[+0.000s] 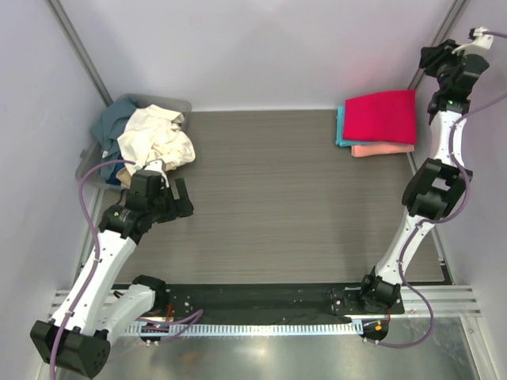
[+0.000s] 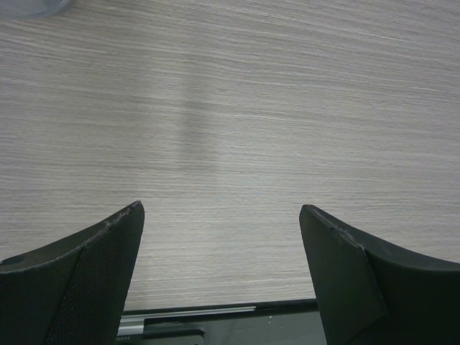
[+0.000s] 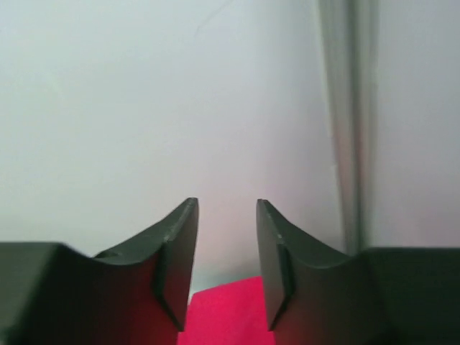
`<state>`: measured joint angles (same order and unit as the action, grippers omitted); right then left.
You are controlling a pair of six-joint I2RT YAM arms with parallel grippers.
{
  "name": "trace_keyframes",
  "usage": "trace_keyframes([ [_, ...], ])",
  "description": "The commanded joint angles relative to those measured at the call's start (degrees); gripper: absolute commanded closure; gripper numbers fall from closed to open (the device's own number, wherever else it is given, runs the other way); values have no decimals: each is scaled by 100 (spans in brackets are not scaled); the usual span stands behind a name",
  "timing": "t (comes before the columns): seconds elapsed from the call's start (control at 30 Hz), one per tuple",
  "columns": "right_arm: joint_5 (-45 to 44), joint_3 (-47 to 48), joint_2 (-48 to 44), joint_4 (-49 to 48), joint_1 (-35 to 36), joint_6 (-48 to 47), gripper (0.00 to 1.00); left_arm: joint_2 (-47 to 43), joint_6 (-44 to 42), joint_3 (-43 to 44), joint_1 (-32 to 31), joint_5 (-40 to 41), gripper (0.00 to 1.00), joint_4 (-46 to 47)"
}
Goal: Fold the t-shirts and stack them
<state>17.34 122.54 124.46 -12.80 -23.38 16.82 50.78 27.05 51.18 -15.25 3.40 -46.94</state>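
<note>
A folded stack lies at the back right: the crimson red t-shirt (image 1: 382, 115) on top, the turquoise one (image 1: 341, 128) showing at its left edge, the salmon pink one (image 1: 383, 150) showing at its near edge. The cream t-shirt (image 1: 158, 138) and the slate blue t-shirt (image 1: 113, 123) lie crumpled in the grey tub (image 1: 85, 165) at the back left. My left gripper (image 1: 178, 190) hangs open and empty (image 2: 219, 212) over bare table just in front of the tub. My right gripper (image 1: 432, 57) is raised by the back right wall, open and empty (image 3: 226, 203), with the red shirt (image 3: 230, 313) below it.
The wood-grain table (image 1: 277, 206) lies between tub and stack. Pale walls close in the left, back and right. A metal post (image 3: 352, 122) stands in the back right corner. A black rail (image 1: 261, 297) runs along the near edge by the arm bases.
</note>
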Motion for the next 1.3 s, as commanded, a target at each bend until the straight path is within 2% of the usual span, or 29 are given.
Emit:
trace_keyframes([
  [0.0,1235,164,911,32,17,1198,59,-104,29,-3,-5,-68,11,194],
  [0.1,1290,358,1457,-302,52,1351,59,-104,37,-3,-5,-59,11,185],
  [0.17,1123,672,1781,-58,87,1053,59,-95,37,-3,4,-41,11,185],
  [0.23,404,850,1932,381,184,318,59,-78,37,-3,-5,-24,11,185],
  [0.3,-542,772,2011,392,219,-63,58,-42,46,-3,4,-15,11,176],
  [0.4,-1188,762,2274,296,219,-565,57,-7,46,6,-5,12,11,167],
  [0.47,-1216,937,2459,313,219,-706,57,28,55,6,4,20,11,159],
  [0.57,-734,956,2504,287,228,-654,54,11,64,15,-13,55,11,132],
  [0.63,-348,851,2250,103,237,-461,51,-25,72,6,-31,99,11,132],
  [0.83,-73,842,1292,58,342,75,24,-183,46,15,-66,29,11,150],
  [0.87,-21,807,908,84,395,128,20,-209,46,15,-75,21,11,150],
  [0.97,15,527,56,137,527,321,13,-358,29,-11,-66,-41,10,185],
  [1.03,146,219,-456,207,720,532,12,-411,11,-20,-66,-102,10,220],
  [1.13,94,-913,-1607,365,1193,700,10,-447,-6,-3,-66,-155,9,229],
  [1.17,50,-1725,-1975,400,1352,683,9,-455,-7,-3,-66,-181,9,220],
  [1.23,-317,-2547,-2881,532,1973,691,7,-464,-7,6,-66,-182,8,220],
  [1.27,-432,-3308,-3136,585,2186,709,5,-482,-15,15,-75,-173,8,211],
])
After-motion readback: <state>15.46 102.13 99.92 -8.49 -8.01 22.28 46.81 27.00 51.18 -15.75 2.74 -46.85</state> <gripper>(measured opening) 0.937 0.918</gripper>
